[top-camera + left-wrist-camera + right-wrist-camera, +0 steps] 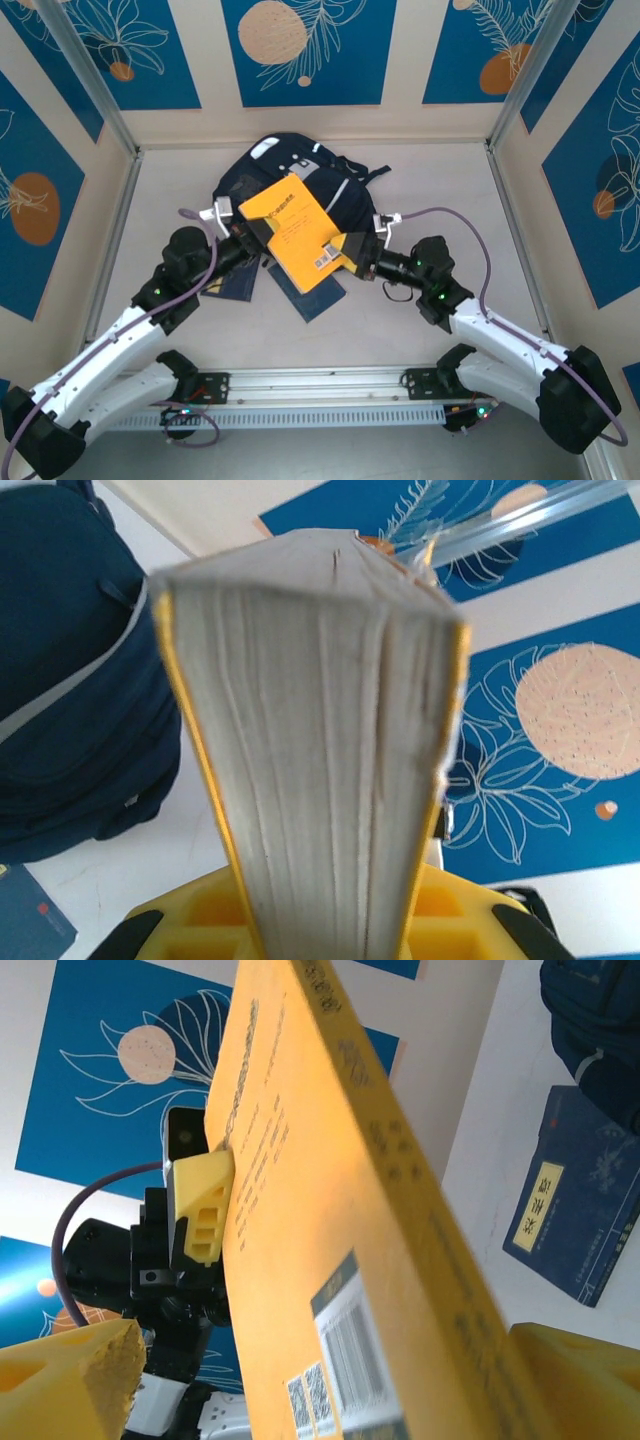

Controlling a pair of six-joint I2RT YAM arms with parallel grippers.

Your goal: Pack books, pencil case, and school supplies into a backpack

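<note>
An orange-yellow book (295,235) hangs tilted above the table in front of the navy backpack (290,170). My left gripper (250,235) is shut on its left edge; the left wrist view shows the pale page edge (320,760) clamped between the yellow fingers (190,925). At the book's right corner, my right gripper (352,250) is open. In the right wrist view its fingers (70,1380) stand apart from the cover (300,1210), which passes between them. Two navy books (235,285) (312,295) lie flat under the raised one. The pencil case and school supplies are out of view.
Cream walls with blue leaf panels (300,45) close in the back and sides. Metal posts (90,75) stand in the far corners and a rail (320,385) runs along the near edge. One navy book with a yellow label (580,1220) lies beside the backpack (600,1020).
</note>
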